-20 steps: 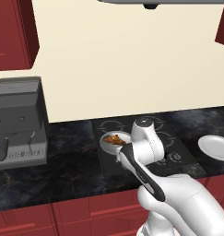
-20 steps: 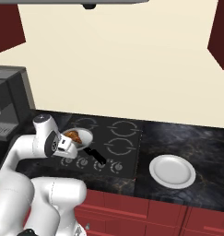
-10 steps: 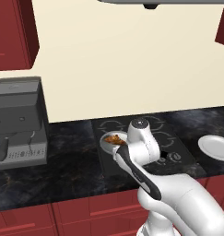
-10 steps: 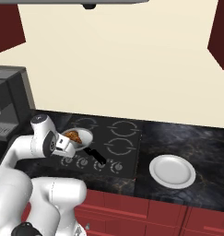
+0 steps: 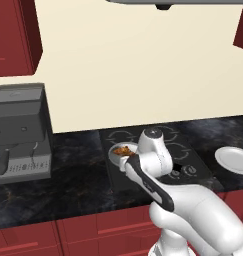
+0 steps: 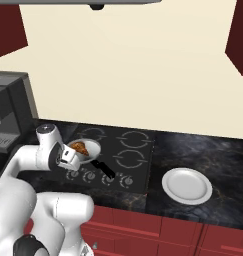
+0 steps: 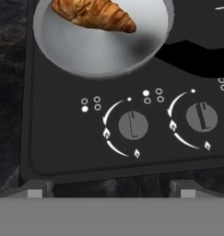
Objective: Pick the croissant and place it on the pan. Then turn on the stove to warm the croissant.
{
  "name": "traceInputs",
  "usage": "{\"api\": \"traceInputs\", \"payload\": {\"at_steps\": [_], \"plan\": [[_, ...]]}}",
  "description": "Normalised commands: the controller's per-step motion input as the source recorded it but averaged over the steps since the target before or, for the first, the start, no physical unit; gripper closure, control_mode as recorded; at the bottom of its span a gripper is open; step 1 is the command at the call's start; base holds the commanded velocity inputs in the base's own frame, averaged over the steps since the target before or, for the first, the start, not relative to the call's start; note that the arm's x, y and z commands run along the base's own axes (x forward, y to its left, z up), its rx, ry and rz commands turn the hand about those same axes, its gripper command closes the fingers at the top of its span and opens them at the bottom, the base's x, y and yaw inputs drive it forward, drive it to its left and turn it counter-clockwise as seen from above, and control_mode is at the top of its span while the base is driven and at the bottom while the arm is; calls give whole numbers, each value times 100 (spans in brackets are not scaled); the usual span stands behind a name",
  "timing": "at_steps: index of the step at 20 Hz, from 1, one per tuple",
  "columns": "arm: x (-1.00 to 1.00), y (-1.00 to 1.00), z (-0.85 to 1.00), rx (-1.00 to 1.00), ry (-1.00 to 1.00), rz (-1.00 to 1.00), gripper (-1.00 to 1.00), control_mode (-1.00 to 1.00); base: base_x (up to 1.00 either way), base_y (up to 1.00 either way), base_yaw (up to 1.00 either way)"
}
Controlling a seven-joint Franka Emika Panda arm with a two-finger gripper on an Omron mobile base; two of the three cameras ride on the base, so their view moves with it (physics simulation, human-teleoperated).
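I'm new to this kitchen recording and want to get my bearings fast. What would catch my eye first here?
The golden croissant lying in the silver pan on the black stove, at its front left burner. Just below it in the hand view sit two round knobs, with the open gripper poised in front of them. A white plate rests on the dark counter to the stove's right.
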Motion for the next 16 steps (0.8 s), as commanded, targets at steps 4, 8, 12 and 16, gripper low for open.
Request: {"api": "traceInputs", "payload": {"at_steps": [4, 8, 12, 16], "plan": [[-3, 0, -25, 8, -2, 0, -100, -100, 0, 0, 0], [-17, -4, -16, 0, 0, 0, -100, -100, 0, 0, 0], [-29, -1, -38, 0, 0, 0, -100, -100, 0, 0, 0], [-2, -2, -3, 0, 0, 0, -100, -100, 0, 0, 0]]}}
